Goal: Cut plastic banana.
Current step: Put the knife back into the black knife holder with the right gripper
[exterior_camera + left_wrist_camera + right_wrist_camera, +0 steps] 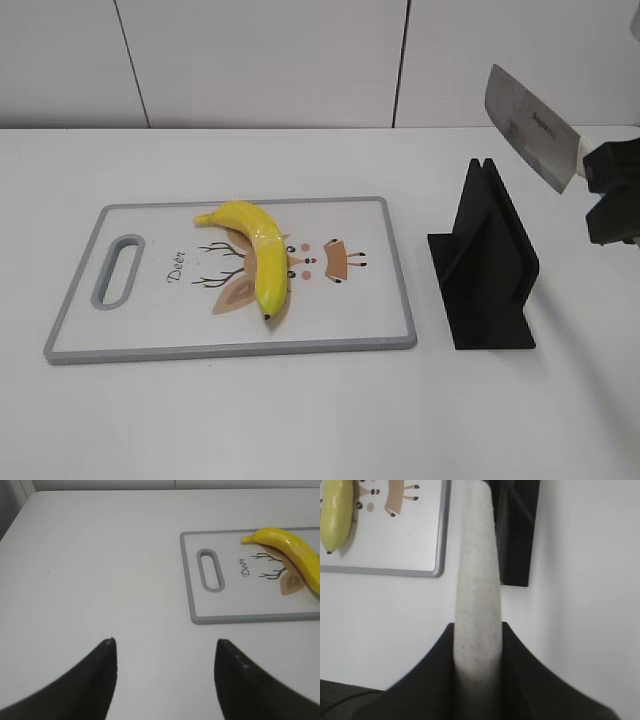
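Observation:
The plastic banana [256, 256] lies on the grey-rimmed cutting board [390, 270], stem at the back, dark tip toward the front; it also shows in the left wrist view [295, 550] and the right wrist view [337, 512]. My right gripper [610, 195] is shut on the pale handle [477, 580] of a cleaver, whose steel blade [530, 125] is held in the air above and right of the black knife stand [485, 265]. My left gripper [165, 642] is open and empty over bare table, left of the board; it is out of the exterior view.
The cutting board [189, 575] has a handle slot [118, 270] at its left end and a deer drawing under the banana. The black knife stand [515, 530] stands between the board and my right gripper. A tiled wall runs behind the white table.

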Tool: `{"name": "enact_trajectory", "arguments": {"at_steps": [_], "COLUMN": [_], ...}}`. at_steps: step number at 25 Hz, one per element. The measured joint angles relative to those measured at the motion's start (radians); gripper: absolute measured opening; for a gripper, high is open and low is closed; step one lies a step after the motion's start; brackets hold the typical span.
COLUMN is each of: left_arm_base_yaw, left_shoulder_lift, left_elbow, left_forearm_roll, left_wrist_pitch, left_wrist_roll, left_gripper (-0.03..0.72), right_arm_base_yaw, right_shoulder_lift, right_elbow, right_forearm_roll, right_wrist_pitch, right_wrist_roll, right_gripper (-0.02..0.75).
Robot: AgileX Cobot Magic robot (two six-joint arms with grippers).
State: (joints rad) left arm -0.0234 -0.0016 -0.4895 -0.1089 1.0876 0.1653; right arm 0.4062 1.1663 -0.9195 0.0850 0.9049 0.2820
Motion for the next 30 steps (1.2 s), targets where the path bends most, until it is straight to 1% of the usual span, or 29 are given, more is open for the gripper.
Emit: {"name": "enact_trajectory", "arguments": {"at_steps": [3, 6, 14, 18, 24, 30], "left_arm_base_yaw": [0.001, 0.001, 0.001, 0.001, 0.001, 0.001], "left_shoulder_lift": [-0.003, -0.003, -0.004, -0.004, -0.004, -0.004], "left_elbow": [0.0, 0.0, 0.0, 0.0, 0.0, 0.0], "left_forearm_roll": [0.002, 0.002, 0.002, 0.002, 0.002, 0.002], "left_wrist_pitch": [0.003, 0.003, 0.003, 0.003, 0.003, 0.003], "left_wrist_roll": [0.0, 0.0, 0.0, 0.0, 0.0, 0.0], "left_gripper": [0.58, 0.574, 0.496, 0.49, 0.489, 0.489], "right_arm_base_yaw": [0.0, 0.0, 0.0, 0.0, 0.0, 0.0], "right_shoulder_lift": [-0.012, -0.012, -0.007, 0.022, 0.119, 0.167], "right_elbow": [0.029, 0.053, 0.061, 0.061, 0.061, 0.061], "right_forearm_roll": [-0.046, -0.057, -0.046, -0.046, -0.046, -0.046], "right_wrist_pitch": [-0.012, -0.034, -0.128, -0.168, -0.177, -0.192], "right_wrist_roll": [0.05, 0.07, 0.081, 0.083, 0.085, 0.086], "right_gripper": [0.169, 0.168, 0.168, 0.168, 0.168, 0.168]}}
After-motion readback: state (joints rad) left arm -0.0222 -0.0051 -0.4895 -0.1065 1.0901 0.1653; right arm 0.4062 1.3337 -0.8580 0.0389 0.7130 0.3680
